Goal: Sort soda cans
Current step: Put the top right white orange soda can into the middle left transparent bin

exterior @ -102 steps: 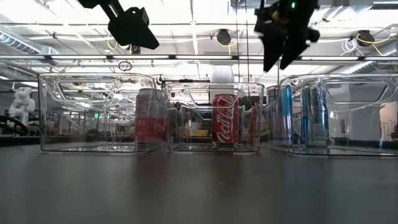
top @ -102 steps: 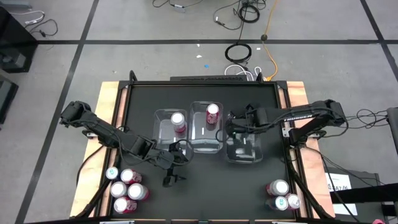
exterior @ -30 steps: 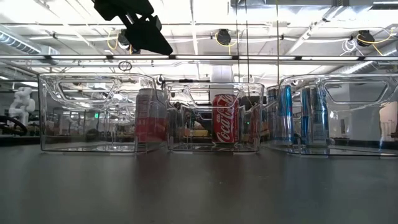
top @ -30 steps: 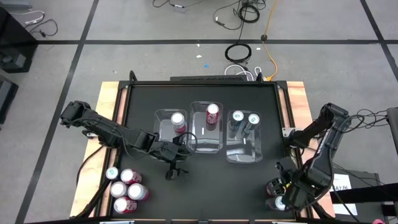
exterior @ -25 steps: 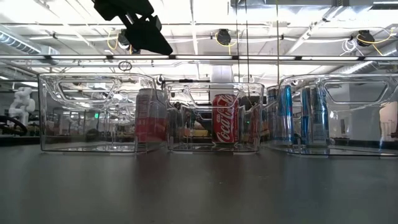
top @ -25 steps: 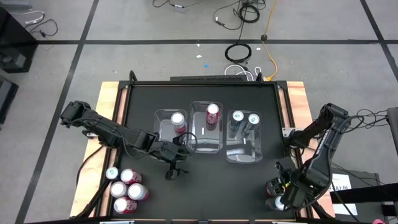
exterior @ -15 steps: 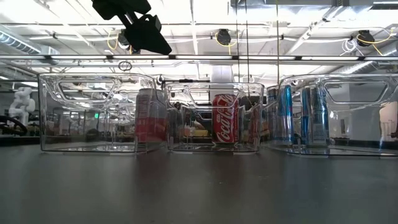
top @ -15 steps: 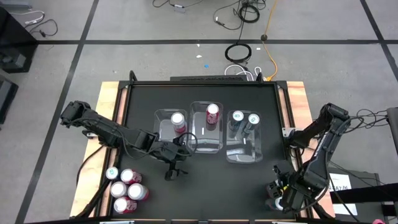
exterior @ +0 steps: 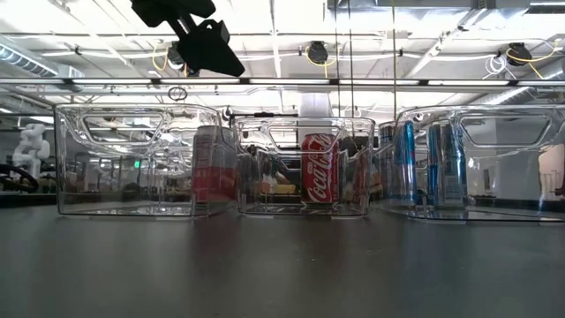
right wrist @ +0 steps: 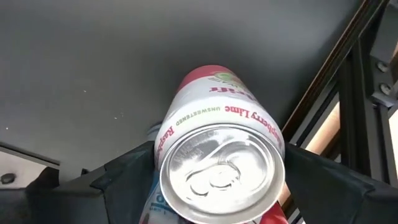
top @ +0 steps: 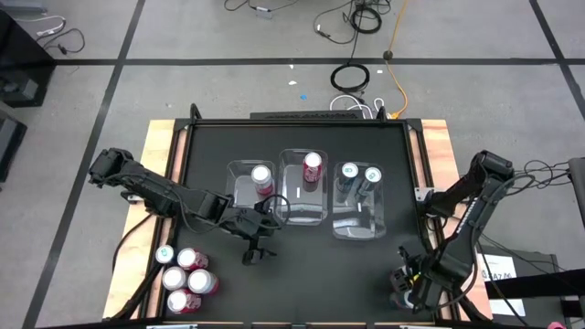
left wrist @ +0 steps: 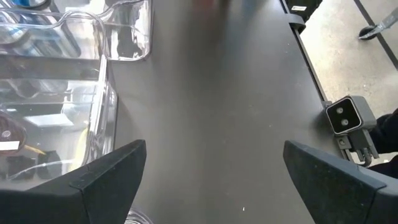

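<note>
At the table's near right corner my right gripper points down, open, over a small group of soda cans. In the right wrist view one finger stands on each side of an upright white and pink can with a silver top. I cannot tell whether they touch it. More cans stand at the near left corner. My left gripper hangs open above bare table in front of the left bin. That bin holds one can, the middle bin a red can, and the right bin two teal cans.
The table's raised black frame rail runs close beside the right group of cans. A small camera sits at the table's near edge. Bare dark tabletop lies between the bins and the near edge.
My right gripper has come down over the cans at the near right corner and now partly covers them. Its fingers have stayed as wide apart as before.
</note>
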You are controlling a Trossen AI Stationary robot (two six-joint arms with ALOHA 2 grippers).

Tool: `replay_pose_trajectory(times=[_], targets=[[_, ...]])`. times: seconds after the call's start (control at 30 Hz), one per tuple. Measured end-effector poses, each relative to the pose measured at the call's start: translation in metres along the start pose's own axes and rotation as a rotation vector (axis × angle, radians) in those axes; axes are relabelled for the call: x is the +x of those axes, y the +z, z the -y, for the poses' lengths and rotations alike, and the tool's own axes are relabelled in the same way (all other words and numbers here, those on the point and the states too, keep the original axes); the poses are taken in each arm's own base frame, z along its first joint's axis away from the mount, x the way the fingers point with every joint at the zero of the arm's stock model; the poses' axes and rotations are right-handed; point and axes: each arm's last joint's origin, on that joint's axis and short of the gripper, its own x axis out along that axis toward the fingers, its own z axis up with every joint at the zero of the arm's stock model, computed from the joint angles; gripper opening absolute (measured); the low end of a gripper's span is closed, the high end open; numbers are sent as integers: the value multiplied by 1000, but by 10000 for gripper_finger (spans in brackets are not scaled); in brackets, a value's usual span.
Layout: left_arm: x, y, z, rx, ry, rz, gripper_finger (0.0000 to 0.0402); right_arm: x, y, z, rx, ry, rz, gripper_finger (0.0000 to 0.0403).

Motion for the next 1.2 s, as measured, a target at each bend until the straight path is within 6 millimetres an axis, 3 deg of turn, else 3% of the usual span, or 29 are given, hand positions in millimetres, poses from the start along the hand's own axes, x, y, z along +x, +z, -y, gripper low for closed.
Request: replay_pose_trajectory(times=[0.43, 0.87, 1.03, 1.2], targets=[[0, 1, 0, 0, -3, 12, 386, 3, 2, 2, -24, -8, 40, 325], [-2, 6, 1, 0, -6, 27, 386, 23, 6, 5, -23, -2, 43, 315], [-13, 11, 2, 7, -12, 58, 386, 23, 6, 5, -29, -2, 41, 282], [-33, 11, 2, 7, -10, 50, 386, 20, 7, 7, -25, 10, 32, 281]])
